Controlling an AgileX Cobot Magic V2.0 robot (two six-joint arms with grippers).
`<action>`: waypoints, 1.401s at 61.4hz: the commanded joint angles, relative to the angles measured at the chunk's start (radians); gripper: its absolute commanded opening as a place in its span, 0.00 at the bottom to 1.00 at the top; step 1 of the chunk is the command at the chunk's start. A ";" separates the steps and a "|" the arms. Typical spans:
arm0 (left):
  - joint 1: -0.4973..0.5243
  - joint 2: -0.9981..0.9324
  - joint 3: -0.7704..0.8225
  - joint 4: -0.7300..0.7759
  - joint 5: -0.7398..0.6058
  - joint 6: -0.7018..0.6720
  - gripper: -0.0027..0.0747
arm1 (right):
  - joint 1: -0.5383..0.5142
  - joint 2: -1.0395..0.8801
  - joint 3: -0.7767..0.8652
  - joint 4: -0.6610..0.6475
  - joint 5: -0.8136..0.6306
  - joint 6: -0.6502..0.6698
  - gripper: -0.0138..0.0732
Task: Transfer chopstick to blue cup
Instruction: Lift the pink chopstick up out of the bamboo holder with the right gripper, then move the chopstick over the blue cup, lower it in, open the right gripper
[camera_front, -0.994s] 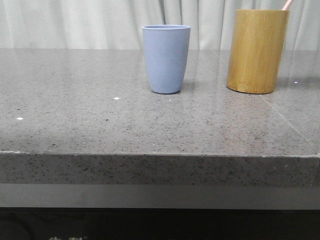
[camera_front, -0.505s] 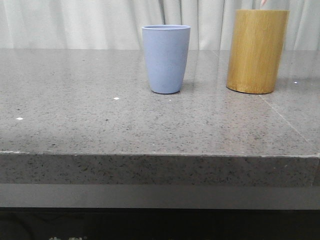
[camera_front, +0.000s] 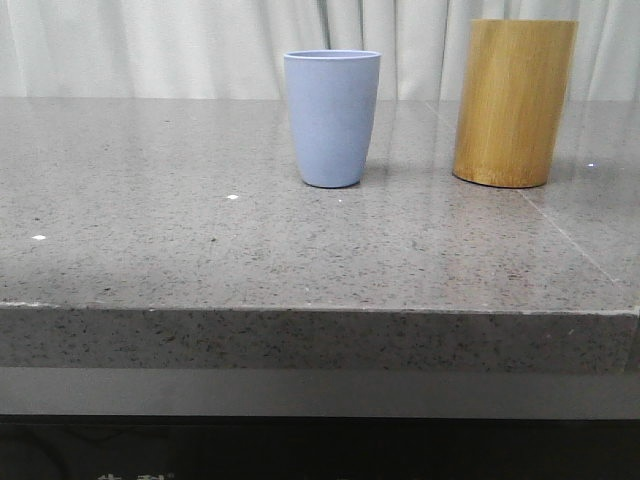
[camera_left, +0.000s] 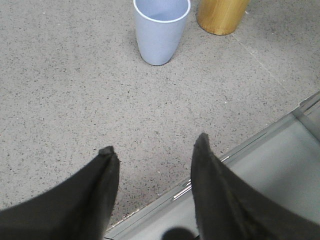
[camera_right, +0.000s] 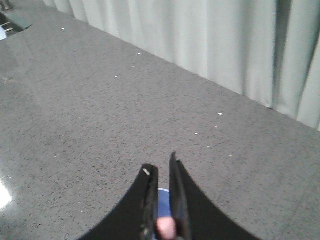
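Since the earlier front pictures, the pink tip that stood above the rim of the bamboo cylinder (camera_front: 515, 102) has gone from that view; judged from this, the chopstick (camera_right: 165, 228) has been lifted clear of the cylinder.

In the right wrist view, the right tool (camera_right: 164, 172) has its jaws nearly closed, with a pale pink end pinched between them low down. That pink end reads as the chopstick, seen end-on. A patch of blue shows just beyond the jaws; it may be the blue cup (camera_front: 332, 118), but this cannot be confirmed.

The left tool (camera_left: 155, 146) hangs over the near edge of the tabletop (camera_front: 180, 240), jaws spread wide and empty, well apart from both vessels.

In the front view, the blue cup stands upright on the tabletop, left of the bamboo cylinder, the two near but not touching.

Step in hand: carrying the chopstick across to the blue cup. The next move calls for centring the stick over the cup mouth, lowering it inside the rim, then opening the jaws.
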 joint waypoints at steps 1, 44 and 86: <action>-0.009 -0.007 -0.026 -0.016 -0.068 -0.007 0.47 | 0.076 0.012 -0.029 -0.042 -0.099 -0.011 0.09; -0.009 -0.007 -0.026 -0.016 -0.072 -0.007 0.47 | 0.187 0.273 -0.029 -0.149 -0.143 -0.010 0.29; -0.009 -0.007 -0.026 -0.016 -0.072 -0.007 0.47 | 0.182 -0.103 0.037 -0.547 0.134 0.392 0.57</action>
